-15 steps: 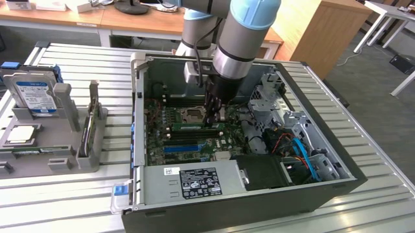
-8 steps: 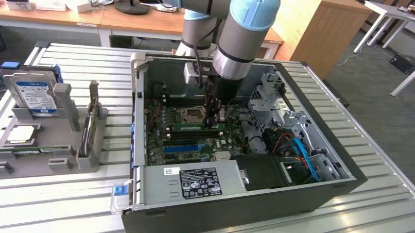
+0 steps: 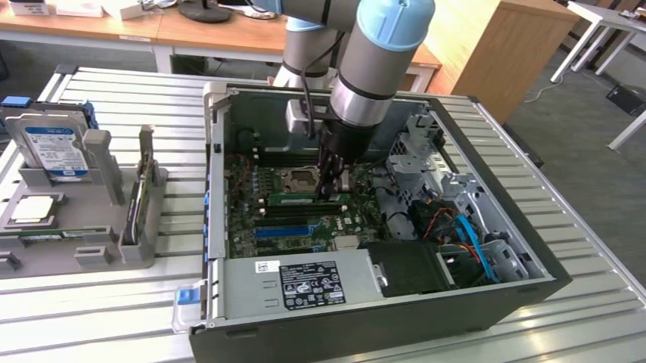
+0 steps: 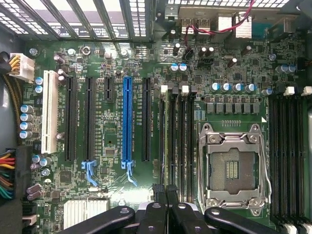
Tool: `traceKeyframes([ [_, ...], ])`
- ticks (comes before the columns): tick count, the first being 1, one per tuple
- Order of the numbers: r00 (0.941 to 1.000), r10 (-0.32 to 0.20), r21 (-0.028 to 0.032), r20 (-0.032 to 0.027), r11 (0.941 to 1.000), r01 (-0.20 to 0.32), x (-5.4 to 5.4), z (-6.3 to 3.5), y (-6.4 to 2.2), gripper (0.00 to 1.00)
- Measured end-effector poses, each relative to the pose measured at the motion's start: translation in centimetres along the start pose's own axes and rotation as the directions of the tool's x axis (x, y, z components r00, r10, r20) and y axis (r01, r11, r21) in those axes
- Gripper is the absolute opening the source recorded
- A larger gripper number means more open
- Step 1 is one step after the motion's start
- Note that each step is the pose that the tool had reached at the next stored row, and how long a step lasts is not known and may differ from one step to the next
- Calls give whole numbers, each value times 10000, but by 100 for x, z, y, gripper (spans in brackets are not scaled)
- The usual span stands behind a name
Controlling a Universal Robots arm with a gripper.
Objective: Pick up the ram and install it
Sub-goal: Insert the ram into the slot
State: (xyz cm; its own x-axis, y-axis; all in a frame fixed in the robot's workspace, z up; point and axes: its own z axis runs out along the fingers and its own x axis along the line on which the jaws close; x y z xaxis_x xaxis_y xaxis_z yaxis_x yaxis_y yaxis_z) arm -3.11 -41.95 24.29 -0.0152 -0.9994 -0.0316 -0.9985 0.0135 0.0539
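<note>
The ram (image 3: 301,200), a thin green stick, stands on edge in a memory slot of the motherboard inside the open computer case (image 3: 217,189). My gripper (image 3: 329,189) reaches straight down onto the end of the stick nearer the exterior view's right. In the wrist view my gripper (image 4: 165,188) has both black fingers (image 4: 171,191) pressed together over the ram (image 4: 166,146), seen edge-on as a narrow line running away from the fingertips. The stick lies level along the slot beside the bare processor socket (image 4: 233,168).
A long blue slot (image 4: 127,119) and several black slots lie beside the memory slots. A power supply (image 3: 313,283) fills the case's near end; cables (image 3: 470,242) crowd the exterior view's right. A grey fixture (image 3: 101,162) holding a hard drive (image 3: 51,151) stands outside the case.
</note>
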Motion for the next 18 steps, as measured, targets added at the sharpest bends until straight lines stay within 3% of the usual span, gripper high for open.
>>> traceKeyframes([
  [18,10000,0,21,-2,10000,0,2,37,5,12],
])
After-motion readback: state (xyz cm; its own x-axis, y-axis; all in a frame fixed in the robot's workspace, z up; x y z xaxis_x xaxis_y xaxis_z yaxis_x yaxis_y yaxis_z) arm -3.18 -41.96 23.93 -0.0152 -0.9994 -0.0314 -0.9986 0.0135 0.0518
